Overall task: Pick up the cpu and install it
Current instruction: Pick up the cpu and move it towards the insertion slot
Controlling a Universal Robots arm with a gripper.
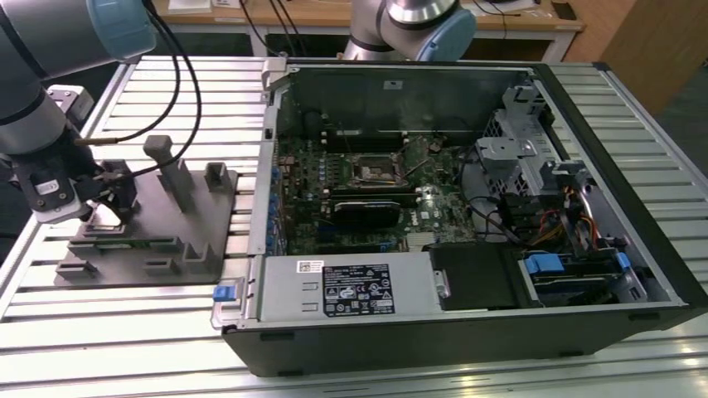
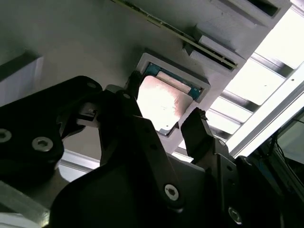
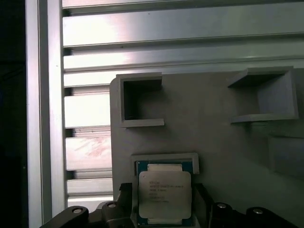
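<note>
Black fingers [image 2: 197, 130] of the claw [image 2: 165, 102] stand spread wide on either side of the cpu [image 3: 164, 192], not gripping it. The chip lies flat in its shallow recess in the grey holder [image 3: 213, 118], which sits on the slatted surface [image 1: 133, 332] beside the open computer case [image 1: 420, 95]. I judge the chip light, rigid and slick on its metal top, with a delicate underside, so the hold belongs on two opposite rims, kept level and squeezed gently.
</note>
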